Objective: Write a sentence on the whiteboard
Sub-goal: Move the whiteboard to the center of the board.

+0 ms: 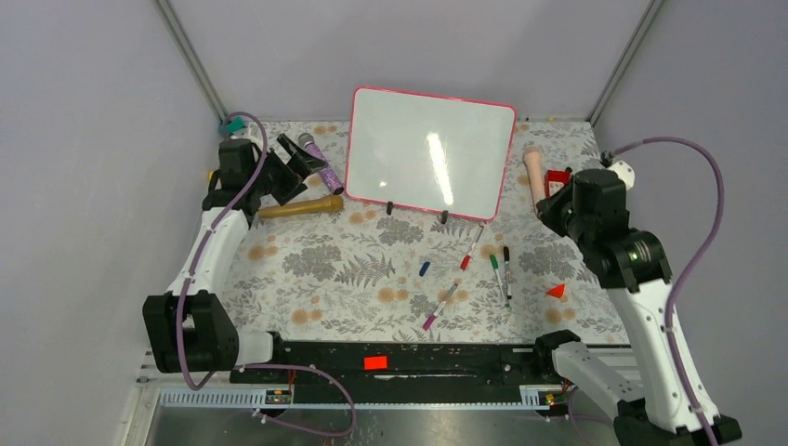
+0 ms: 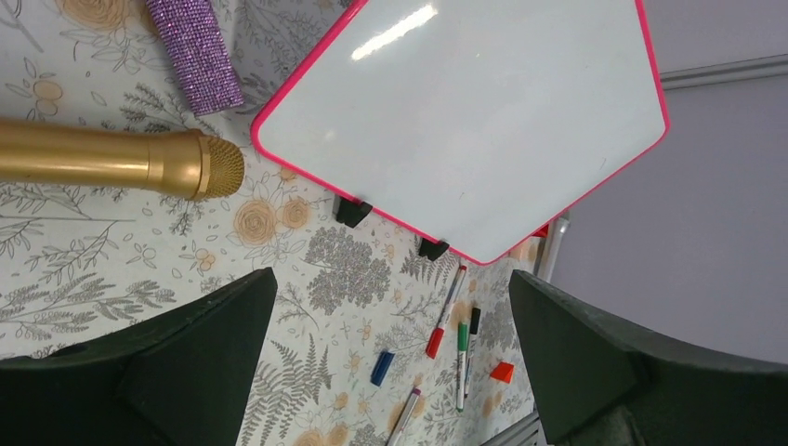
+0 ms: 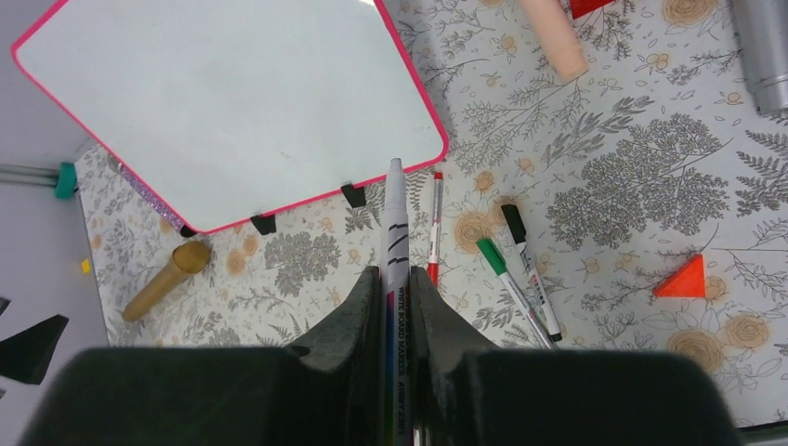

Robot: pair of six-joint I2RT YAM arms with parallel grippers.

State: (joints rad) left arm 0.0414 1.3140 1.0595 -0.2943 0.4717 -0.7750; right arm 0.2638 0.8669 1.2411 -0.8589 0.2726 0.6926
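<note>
The whiteboard (image 1: pixel 400 149) stands tilted on two black clip feet at the back of the table. Its face is blank; no sentence shows on it. It also shows in the left wrist view (image 2: pixel 483 121) and the right wrist view (image 3: pixel 232 102). My right gripper (image 3: pixel 395 274) is shut on a white whiteboard marker (image 3: pixel 397 223), uncapped, tip pointing toward the board's lower right corner and well short of it. In the top view the right gripper (image 1: pixel 546 210) hovers right of the board. My left gripper (image 2: pixel 390 279) is open and empty, left of the board (image 1: pixel 290 172).
A blue cap (image 1: pixel 424 268), red (image 1: pixel 472 249), green (image 1: pixel 497 269), black (image 1: pixel 507 265) and purple (image 1: pixel 441 305) markers lie before the board. A red wedge (image 1: pixel 556 291) sits right. Gold (image 1: pixel 302 207) and purple (image 1: pixel 321 167) microphones lie left, a peach cylinder (image 1: pixel 534 172) right.
</note>
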